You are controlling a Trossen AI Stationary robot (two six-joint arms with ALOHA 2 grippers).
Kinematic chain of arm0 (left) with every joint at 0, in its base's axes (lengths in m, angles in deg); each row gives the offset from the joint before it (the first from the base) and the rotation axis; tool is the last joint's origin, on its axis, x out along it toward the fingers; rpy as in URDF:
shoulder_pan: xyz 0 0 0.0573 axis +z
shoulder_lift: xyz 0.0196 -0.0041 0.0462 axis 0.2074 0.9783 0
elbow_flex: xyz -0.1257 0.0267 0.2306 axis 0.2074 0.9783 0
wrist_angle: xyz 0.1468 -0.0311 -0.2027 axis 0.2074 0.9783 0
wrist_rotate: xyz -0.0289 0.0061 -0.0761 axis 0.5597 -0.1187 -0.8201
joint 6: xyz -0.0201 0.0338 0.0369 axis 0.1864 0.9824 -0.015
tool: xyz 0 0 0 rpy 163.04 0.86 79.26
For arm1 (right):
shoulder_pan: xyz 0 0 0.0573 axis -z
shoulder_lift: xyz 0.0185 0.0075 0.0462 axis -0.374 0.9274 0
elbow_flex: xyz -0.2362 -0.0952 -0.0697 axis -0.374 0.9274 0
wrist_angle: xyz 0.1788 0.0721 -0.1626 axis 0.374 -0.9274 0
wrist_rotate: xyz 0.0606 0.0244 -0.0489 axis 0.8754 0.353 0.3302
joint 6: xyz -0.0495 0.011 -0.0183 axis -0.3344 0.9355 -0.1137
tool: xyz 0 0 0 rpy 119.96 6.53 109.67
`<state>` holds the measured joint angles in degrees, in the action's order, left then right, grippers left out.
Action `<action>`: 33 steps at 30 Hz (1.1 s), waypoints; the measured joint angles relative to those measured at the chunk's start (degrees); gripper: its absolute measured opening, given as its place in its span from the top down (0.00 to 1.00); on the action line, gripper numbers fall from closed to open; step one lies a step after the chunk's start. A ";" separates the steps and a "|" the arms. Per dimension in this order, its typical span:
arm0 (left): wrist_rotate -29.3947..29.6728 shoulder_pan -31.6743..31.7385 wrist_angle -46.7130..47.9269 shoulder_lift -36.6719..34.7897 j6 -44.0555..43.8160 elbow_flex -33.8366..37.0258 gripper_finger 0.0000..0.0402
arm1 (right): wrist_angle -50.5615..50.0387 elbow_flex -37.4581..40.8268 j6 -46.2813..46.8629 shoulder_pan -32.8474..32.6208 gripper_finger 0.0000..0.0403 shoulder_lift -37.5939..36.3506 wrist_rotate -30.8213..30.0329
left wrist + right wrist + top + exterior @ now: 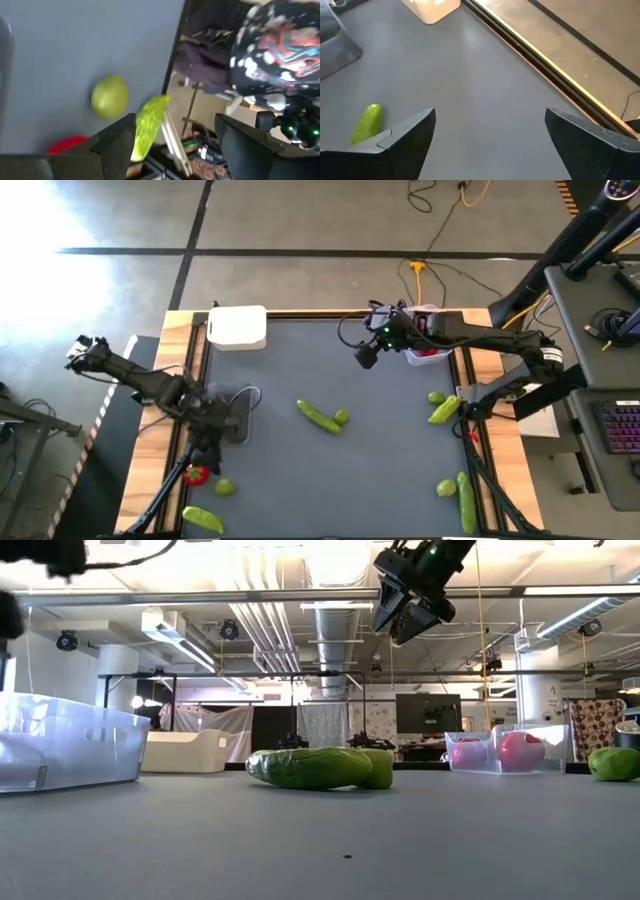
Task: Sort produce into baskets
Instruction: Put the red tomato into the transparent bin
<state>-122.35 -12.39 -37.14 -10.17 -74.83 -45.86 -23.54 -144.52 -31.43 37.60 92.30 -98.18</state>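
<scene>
Operator: Produce first. What lies by the front edge?

Robot: At the table's front-left corner, a pod (203, 519), then a ball (224, 487) and a red piece (196, 474) just beyond it. Toward the front-right corner, a second ball (446, 488) lies beside a second pod (466, 500).

Operator: And your left gripper?

Robot: My left gripper (205, 445) hangs just past the red piece, near the left edge. Its fingers are spread and hold nothing. It sits at the near end of the clear tub (235, 415).

Operator: Mid-table?

Robot: A centre pod (318, 416) touches a centre ball (342, 417). Level with them near the right edge are another ball (436, 397) and another pod (444, 410), close together.

Operator: Farther back?

Robot: My right gripper (366, 356) is raised above the table, right of centre. Its fingers are wide apart and hold nothing. Just beside it, toward the far-right corner, is the small tub (428, 350) with red pieces (520, 752) inside. The white tub (238, 327) stands at the far-left corner.
</scene>
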 joint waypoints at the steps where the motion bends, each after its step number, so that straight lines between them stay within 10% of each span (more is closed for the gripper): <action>1: 0.06 -1.17 -0.57 0.02 -1.83 0.44 0.37 | 0.00 0.00 -0.32 0.00 0.09 0.00 -0.10; 15: 8.18 -18.22 0.24 3.34 -19.07 4.14 0.37 | 0.06 0.05 -2.56 0.41 0.09 0.00 -3.44; 33: 16.41 -27.39 11.59 18.33 -16.99 -1.89 0.37 | -0.02 0.09 -4.13 1.01 0.09 -0.02 -4.57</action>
<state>-105.94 -39.78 -25.54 8.16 -91.82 -47.75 -23.57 -144.43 -35.56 38.61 92.28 -102.75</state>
